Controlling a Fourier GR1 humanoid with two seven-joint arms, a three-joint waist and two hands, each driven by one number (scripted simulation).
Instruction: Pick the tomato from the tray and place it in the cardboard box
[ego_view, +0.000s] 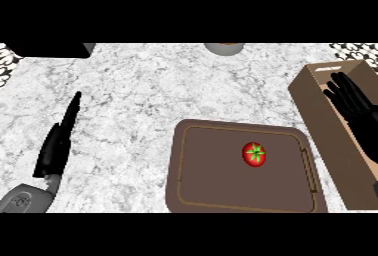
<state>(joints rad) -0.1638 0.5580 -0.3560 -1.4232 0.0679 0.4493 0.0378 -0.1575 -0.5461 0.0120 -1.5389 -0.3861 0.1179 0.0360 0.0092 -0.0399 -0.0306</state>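
A red tomato (255, 154) with a green stem star lies right of centre on the brown tray (210, 165). The tall cardboard box (317, 107) stands along the tray's right side, its open top toward the far right. My right hand (354, 107) hovers over the box with fingers straight and spread, holding nothing, well to the right of the tomato. My left hand (57, 142) shows edge-on at the left, fingers straight and pointing away, far from the tray.
The marble counter (162, 90) stretches around the tray. A grey round object (224, 48) sits at the far edge, and a dark block (52, 49) fills the far left corner.
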